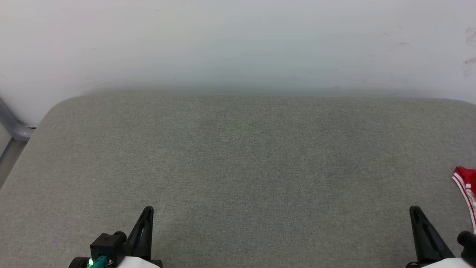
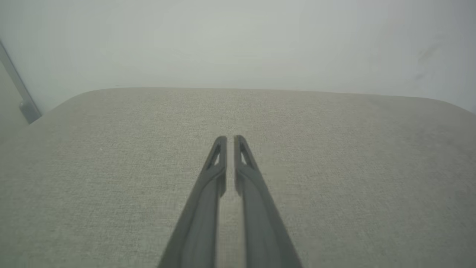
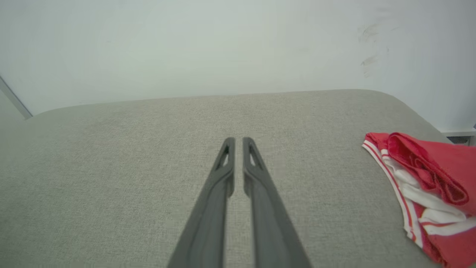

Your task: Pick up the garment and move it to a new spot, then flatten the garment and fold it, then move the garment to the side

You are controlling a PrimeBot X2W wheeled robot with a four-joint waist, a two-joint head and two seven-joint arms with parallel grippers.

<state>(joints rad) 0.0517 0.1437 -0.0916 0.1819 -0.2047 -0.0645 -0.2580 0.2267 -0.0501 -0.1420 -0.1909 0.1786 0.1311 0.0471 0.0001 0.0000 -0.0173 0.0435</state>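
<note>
The garment [image 3: 427, 186] is a crumpled heap of red fabric with white parts and red-and-white striped trim, lying at the right edge of the grey cushion [image 3: 111, 167]. In the head view only a corner of the garment [image 1: 467, 182] shows at the far right. My right gripper [image 3: 238, 143] hovers over the cushion left of the garment, apart from it, fingers drawn almost together with nothing between them. My left gripper [image 2: 230, 141] stands the same way over bare cushion. The head view has the left gripper [image 1: 148, 214] at the lower left and the right gripper [image 1: 414, 214] at the lower right.
A pale wall [image 1: 238, 44] rises right behind the cushion's [image 1: 238, 156] rounded far edge. A grey metal bar [image 1: 13, 126] slants at the far left beside the cushion's corner. A white ledge [image 3: 459, 133] shows behind the garment.
</note>
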